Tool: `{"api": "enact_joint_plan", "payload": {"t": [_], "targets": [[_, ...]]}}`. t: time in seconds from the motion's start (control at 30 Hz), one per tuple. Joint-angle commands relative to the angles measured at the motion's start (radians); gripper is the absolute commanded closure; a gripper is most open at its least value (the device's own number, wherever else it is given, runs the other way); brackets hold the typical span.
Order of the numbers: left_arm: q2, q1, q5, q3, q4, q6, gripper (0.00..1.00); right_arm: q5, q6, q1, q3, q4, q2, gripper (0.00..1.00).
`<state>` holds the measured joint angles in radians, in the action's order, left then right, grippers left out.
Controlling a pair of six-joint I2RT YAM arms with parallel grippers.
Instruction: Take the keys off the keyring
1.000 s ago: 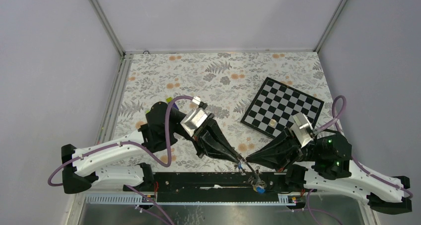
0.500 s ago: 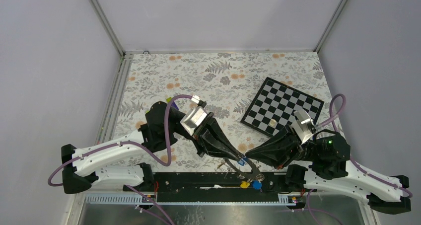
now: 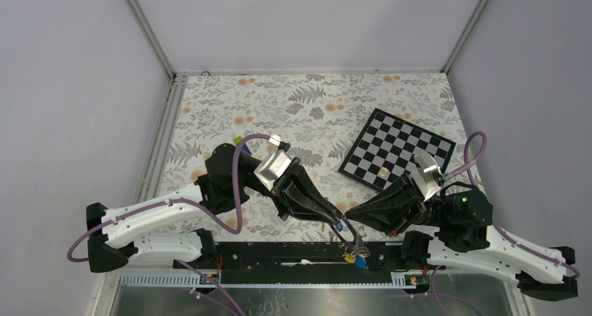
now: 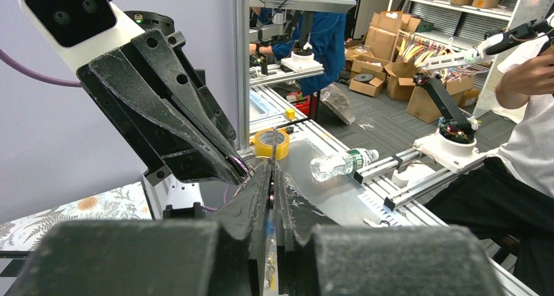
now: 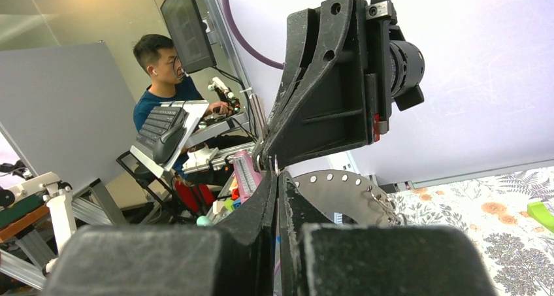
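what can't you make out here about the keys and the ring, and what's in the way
- Top view: keyring and keys are tiny against the black rail; how many keys are on it is unreadable.
- Top view: what the left fingers and right fingers pinch is too small to tell.
- Left wrist view: the left fingers cover keys and ring.
- Right wrist view: the right fingers block the keys and only part of the ring.

The top camera looks steeply down from behind the arm bases over the whole floral-printed tabletop (image 3: 293, 107), while wrist cameras sit close behind the black two-finger left gripper (image 4: 272, 170) and right gripper (image 5: 277, 173), facing each other nearly level; all three share the tips' meeting spot.
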<state>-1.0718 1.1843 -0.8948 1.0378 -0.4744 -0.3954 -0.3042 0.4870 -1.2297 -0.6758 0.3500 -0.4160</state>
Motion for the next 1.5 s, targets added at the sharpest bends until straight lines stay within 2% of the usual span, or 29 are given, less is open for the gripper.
{"api": "enact_joint_plan", "payload": {"t": [0.0,0.13,0.23,0.33,0.73,0.87,1.03,1.17,1.27,1.37,1.47], "targets": [[0.031,0.0,-0.008,-0.01,-0.012,0.008,0.92,0.046,-0.004,0.0,-0.045,0.15,0.015,1.0],[0.041,0.0,0.002,0.001,0.009,0.025,0.92,0.023,-0.013,0.001,-0.038,0.12,0.028,0.96],[0.04,0.0,-0.002,0.016,0.029,0.034,0.92,0.013,-0.024,0.001,-0.028,0.092,0.044,0.84],[0.039,0.0,-0.004,0.019,0.034,0.038,0.92,0.01,-0.03,0.001,-0.015,0.074,0.067,0.76],[0.027,0.0,-0.012,0.022,0.026,0.033,0.93,0.055,-0.057,0.001,-0.001,-0.012,0.111,0.72],[0.033,0.0,-0.005,0.012,0.052,0.027,0.94,0.16,-0.071,0.001,0.0,-0.107,0.124,0.72],[0.096,-0.002,0.133,-0.04,0.118,0.04,0.95,0.451,-0.071,0.001,-0.027,-0.354,0.14,0.68],[0.168,-0.01,0.427,-0.12,0.236,0.014,0.81,0.795,0.036,0.001,-0.088,-0.667,0.103,0.66],[0.217,-0.032,0.647,-0.208,0.31,-0.044,0.62,1.044,0.232,0.001,-0.151,-1.003,0.005,0.64],[0.225,-0.082,0.695,-0.28,0.356,-0.108,0.49,1.05,0.322,0.002,-0.169,-1.136,-0.095,0.57],[0.194,-0.122,0.682,-0.336,0.364,-0.152,0.44,1.007,0.351,0.002,-0.161,-1.171,-0.206,0.51]]}}
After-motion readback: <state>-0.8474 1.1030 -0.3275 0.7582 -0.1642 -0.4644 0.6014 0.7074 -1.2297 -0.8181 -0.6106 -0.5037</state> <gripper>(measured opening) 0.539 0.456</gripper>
